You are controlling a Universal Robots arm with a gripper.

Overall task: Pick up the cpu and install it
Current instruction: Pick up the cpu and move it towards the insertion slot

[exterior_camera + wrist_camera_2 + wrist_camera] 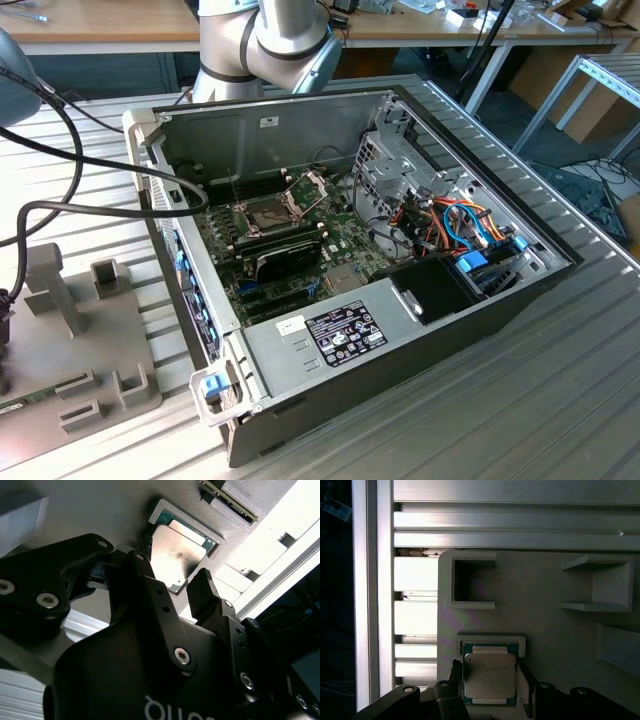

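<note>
You have the gripper [490,666] open, one finger each side of the cpu [489,676], lying flat in its grey holder [545,610].

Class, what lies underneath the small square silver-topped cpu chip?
The small square silver-topped cpu sits in a shallow raised pocket of the pale grey plastic holder. The pocket's floor and the chip's underside are covered.

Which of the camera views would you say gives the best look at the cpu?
The first wrist view: it looks squarely at the cpu, whose silver top sits flat in its recess in the grey fixture. The second wrist view shows it obliquely, partly behind the gripper. The exterior view shows the fixture from afar.
</note>
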